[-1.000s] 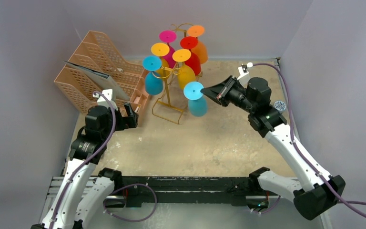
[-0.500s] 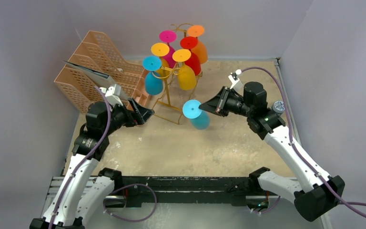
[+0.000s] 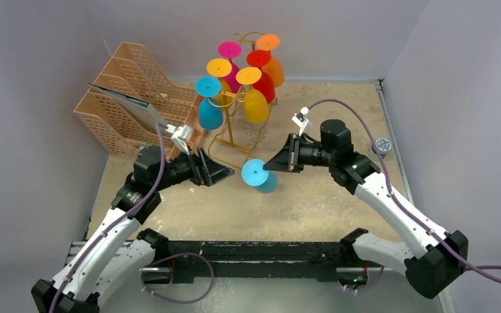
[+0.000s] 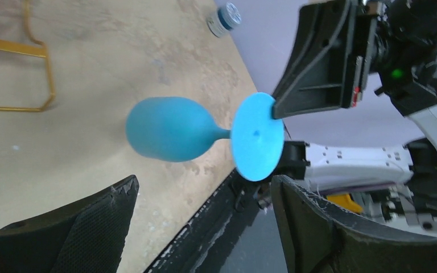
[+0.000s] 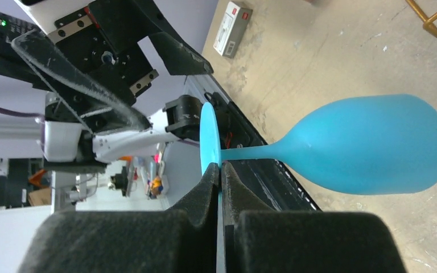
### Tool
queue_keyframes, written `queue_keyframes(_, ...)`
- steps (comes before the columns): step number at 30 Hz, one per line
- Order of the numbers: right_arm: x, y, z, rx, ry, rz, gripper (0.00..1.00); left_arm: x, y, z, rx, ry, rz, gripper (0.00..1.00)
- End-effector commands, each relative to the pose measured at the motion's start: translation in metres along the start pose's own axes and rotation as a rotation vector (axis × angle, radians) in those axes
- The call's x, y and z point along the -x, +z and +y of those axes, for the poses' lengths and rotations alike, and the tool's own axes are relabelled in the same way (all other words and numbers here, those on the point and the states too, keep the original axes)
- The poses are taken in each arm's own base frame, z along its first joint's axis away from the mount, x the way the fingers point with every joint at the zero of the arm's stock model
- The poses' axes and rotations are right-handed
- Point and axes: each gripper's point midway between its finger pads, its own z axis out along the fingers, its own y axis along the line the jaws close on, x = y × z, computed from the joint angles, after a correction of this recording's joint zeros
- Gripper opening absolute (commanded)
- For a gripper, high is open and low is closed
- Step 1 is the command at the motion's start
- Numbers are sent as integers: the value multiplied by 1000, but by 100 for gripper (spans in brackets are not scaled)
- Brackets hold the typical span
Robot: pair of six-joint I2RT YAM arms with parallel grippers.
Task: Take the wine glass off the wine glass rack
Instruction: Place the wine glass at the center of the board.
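The gold wire wine glass rack stands at the back middle with several coloured glasses hanging upside down from it. A light blue wine glass is off the rack, held tilted over the table in front of it. My right gripper is shut on the rim of its round foot, as the right wrist view shows at the pinch, with the bowl to the right. My left gripper is open and empty just left of the glass. In the left wrist view the glass hangs beyond the left gripper.
The peach plastic file organizer stands at the back left, behind the left arm. A small bottle stands near the right wall. A small white box lies on the table near the left arm. The black rail runs along the near edge.
My right gripper has carried the blue glass down and toward the near left, away from the rack. My left arm has swung right toward the glass, its open jaws now facing it.
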Motion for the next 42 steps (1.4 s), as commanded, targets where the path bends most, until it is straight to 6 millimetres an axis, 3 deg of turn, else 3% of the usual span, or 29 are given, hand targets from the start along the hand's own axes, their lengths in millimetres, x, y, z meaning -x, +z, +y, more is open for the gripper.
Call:
queue_keyframes(1, -2, -1, 6, 7, -89, -4, 0, -4, 12, -32, -103, 54, 4, 84)
queue_keyframes(4, -8, 2, 12, 59, -89, 18, 0, -16, 23, -51, -207, 64, 38, 84)
queue_keyframes(8, -10, 3, 9, 59, -95, 4, 0, -39, 41, -52, -197, 88, 109, 76)
queue_keyframes(13, -8, -4, 19, 52, -151, 25, 0, -33, 46, -57, -204, 110, 73, 68)
queue_keyframes(17, -11, -2, 23, 119, -128, 10, 0, -40, 48, -51, -194, 93, 96, 59)
queue_keyframes(22, -10, -2, 30, 157, -144, 2, 0, -41, 45, -52, -222, 55, 62, 38)
queue_keyframes(28, -5, 2, 30, 172, -158, -22, 0, -36, 45, -75, -296, 126, 111, 27)
queue_keyframes(31, -8, 4, 35, 233, -182, 4, 0, -35, 46, -73, -296, 130, 97, 7)
queue_keyframes(33, -10, 4, 37, 261, -202, 21, 3, -34, 46, -72, -299, 142, 80, 0)
queue_keyframes(36, -16, 1, 40, 286, -242, 53, 15, -34, 48, -75, -313, 157, 92, 0)
queue_keyframes(42, -33, -12, 44, 304, -320, 127, 21, -41, 49, -85, -386, 157, 137, 0)
